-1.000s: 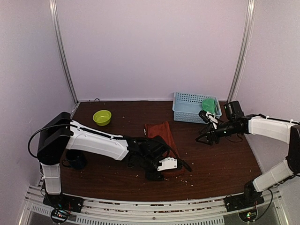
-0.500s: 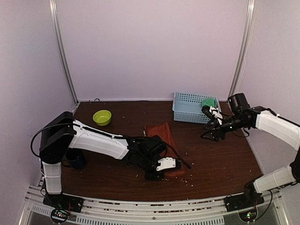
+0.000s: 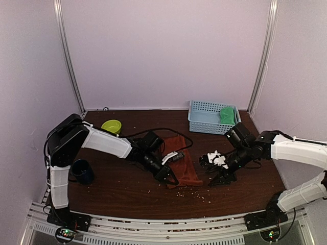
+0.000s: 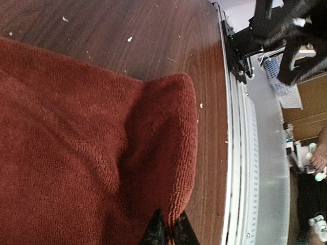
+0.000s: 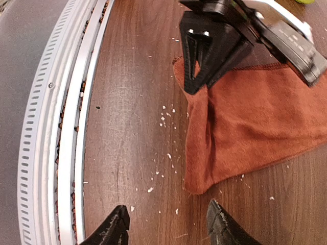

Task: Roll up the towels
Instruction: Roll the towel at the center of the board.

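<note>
The rust towel (image 3: 183,159) lies spread on the table's middle, and it fills the left part of the left wrist view (image 4: 76,143). My left gripper (image 3: 170,179) is shut on its near edge (image 4: 185,204), pinching a fold between the black fingertips. My right gripper (image 3: 212,171) hovers low just right of the towel's near corner (image 5: 200,178), its fingers (image 5: 116,228) apart with only bare table between them. The right wrist view also shows the left gripper (image 5: 192,81) on the cloth. A green towel (image 3: 228,115) sits in the light-blue basket (image 3: 203,122) at the back right.
A lime-green bowl (image 3: 111,126) stands at the back left and a dark cup (image 3: 82,171) near the left arm's base. White crumbs (image 5: 166,120) litter the wood by the towel. The metal rail (image 5: 61,127) runs along the near table edge.
My left gripper closed on the towel's near edge, staying about in place. My right arm swung from beside the basket down to the towel's near right corner.
</note>
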Controlling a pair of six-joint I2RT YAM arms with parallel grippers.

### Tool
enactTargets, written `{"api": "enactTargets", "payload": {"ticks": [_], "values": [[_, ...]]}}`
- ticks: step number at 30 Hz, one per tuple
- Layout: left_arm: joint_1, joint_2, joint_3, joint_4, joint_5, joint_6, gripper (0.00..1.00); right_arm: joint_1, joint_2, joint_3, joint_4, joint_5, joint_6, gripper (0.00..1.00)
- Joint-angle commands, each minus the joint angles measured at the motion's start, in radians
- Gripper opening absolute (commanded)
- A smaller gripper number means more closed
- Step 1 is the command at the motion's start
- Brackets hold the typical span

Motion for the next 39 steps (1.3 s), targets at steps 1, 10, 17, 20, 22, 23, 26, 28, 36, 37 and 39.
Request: {"api": "enactTargets", "payload": {"ticks": [1, 10, 17, 20, 22, 23, 26, 28, 36, 37, 39], "values": [[0.03, 0.064, -0.022, 0.141, 0.201, -0.183, 0.08, 0.099, 0.057, 0.023, 0.154, 0.134, 0.03, 0.55], [0.057, 0.095, -0.043, 0.168, 0.215, -0.216, 0.08, 0.214, 0.243, 0.045, 0.332, 0.223, 0.056, 0.58], [0.064, 0.12, -0.049, 0.195, 0.246, -0.251, 0.08, 0.252, 0.312, 0.017, 0.422, 0.258, 0.07, 0.58], [0.065, 0.13, -0.044, 0.191, 0.251, -0.253, 0.08, 0.255, 0.347, 0.018, 0.469, 0.252, 0.107, 0.54], [0.066, 0.131, -0.046, 0.194, 0.253, -0.254, 0.08, 0.256, 0.382, 0.039, 0.462, 0.248, 0.121, 0.5], [0.066, 0.132, -0.047, 0.195, 0.253, -0.253, 0.08, 0.255, 0.4, 0.05, 0.447, 0.244, 0.121, 0.47], [0.072, 0.13, -0.049, 0.193, 0.253, -0.255, 0.08, 0.254, 0.431, 0.067, 0.424, 0.225, 0.115, 0.42], [0.073, 0.127, -0.051, 0.191, 0.252, -0.252, 0.08, 0.254, 0.437, 0.059, 0.433, 0.222, 0.121, 0.4], [0.086, 0.085, -0.054, 0.15, 0.212, -0.231, 0.24, 0.231, 0.488, 0.139, 0.333, 0.121, 0.175, 0.04], [0.09, 0.065, -0.061, 0.138, 0.194, -0.218, 0.29, 0.223, 0.506, 0.156, 0.3, 0.09, 0.178, 0.0], [0.1, 0.006, -0.091, 0.124, 0.148, -0.199, 0.39, 0.204, 0.54, 0.189, 0.221, 0.028, 0.186, 0.0]]}}
